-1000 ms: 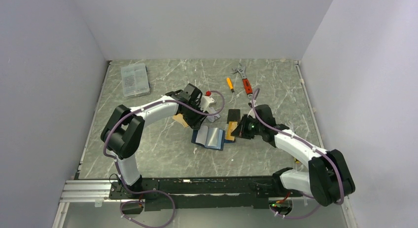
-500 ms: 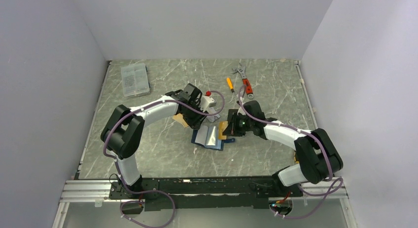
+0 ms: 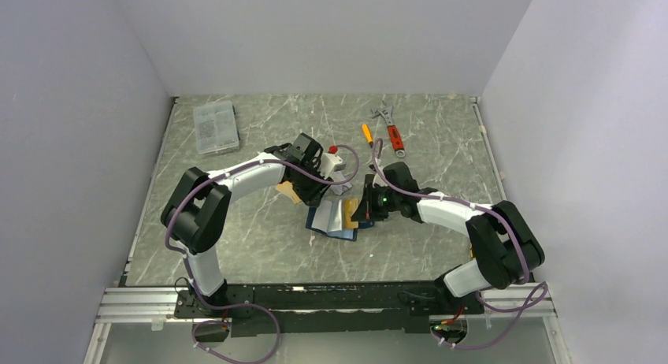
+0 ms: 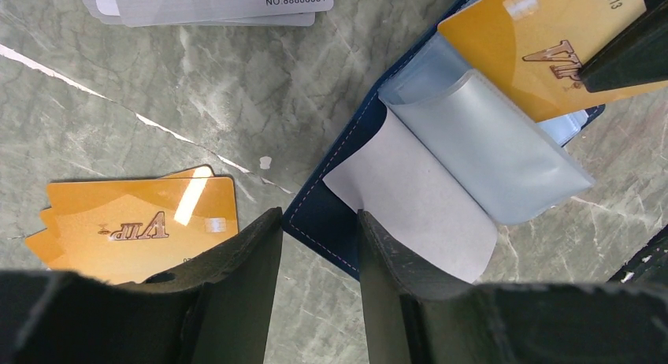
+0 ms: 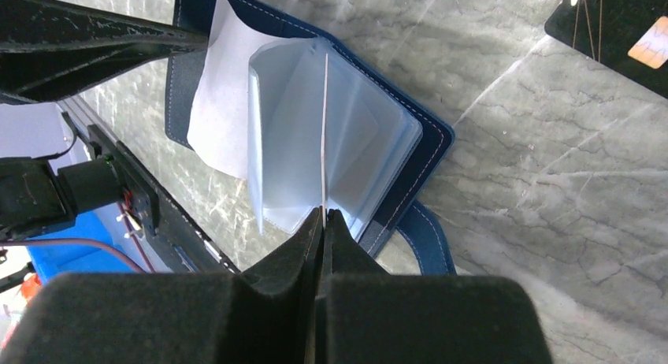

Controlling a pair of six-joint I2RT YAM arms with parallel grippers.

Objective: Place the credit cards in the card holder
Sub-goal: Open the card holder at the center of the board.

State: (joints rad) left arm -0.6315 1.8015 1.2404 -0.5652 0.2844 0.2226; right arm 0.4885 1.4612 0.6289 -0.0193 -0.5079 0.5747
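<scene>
The card holder (image 3: 335, 220) lies open on the marble table, navy outside, with pale blue clear sleeves (image 5: 346, 135) fanned up. My right gripper (image 3: 364, 210) is shut on an orange-gold credit card (image 4: 536, 49). That card shows edge-on (image 5: 324, 128) over the sleeves. My left gripper (image 4: 319, 218) stands open, its fingertips either side of the card holder's near corner (image 4: 315, 222). More orange-gold cards (image 4: 134, 226) lie stacked to the left. Silvery-white cards (image 4: 213, 1) lie beyond. A black card (image 5: 622, 33) rests on the table past the holder.
A clear grey compartment box (image 3: 215, 128) sits at the back left. A red-handled wrench (image 3: 391, 130) and a small orange screwdriver (image 3: 367, 135) lie at the back middle. A white object with a red knob (image 3: 335, 155) stands by the left wrist.
My right gripper has carried the orange-gold card leftward, from beside the card holder to over its open sleeves. The left arm has stayed put.
</scene>
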